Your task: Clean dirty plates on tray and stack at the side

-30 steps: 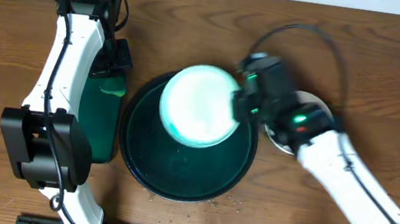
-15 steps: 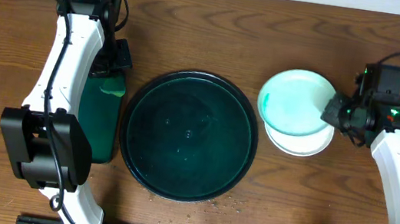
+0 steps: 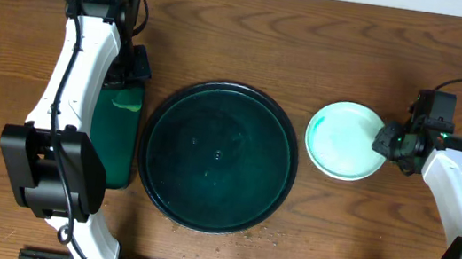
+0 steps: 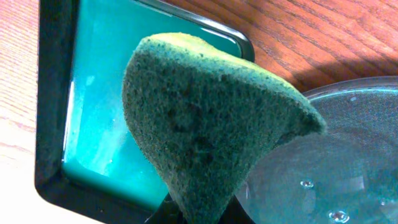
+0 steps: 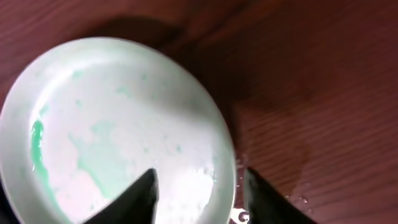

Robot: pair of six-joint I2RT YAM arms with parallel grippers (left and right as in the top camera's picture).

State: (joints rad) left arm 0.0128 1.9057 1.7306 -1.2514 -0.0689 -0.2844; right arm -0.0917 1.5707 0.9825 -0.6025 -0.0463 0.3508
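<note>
The large round black-green tray (image 3: 219, 155) holds no plates, only wet drops; its rim shows in the left wrist view (image 4: 348, 155). A white plate (image 3: 344, 143) with teal smears lies flat on the table to the tray's right; any plates under it are hidden. My right gripper (image 3: 387, 143) is open at the plate's right edge. In the right wrist view its fingers (image 5: 200, 177) straddle the rim of the plate (image 5: 112, 124) without touching it. My left gripper (image 3: 134, 81) is shut on a green sponge (image 4: 211, 124) above the rectangular tray.
A small rectangular dark-green tray (image 3: 113, 145) with teal liquid sits left of the round tray and shows in the left wrist view (image 4: 56, 124). Crumbs or drops lie on the wood in front of the round tray (image 3: 266, 234). The table is brown wood.
My right gripper carried the plate from over the round tray to the right, set it down on another plate there, and opened. The left arm has not moved.
</note>
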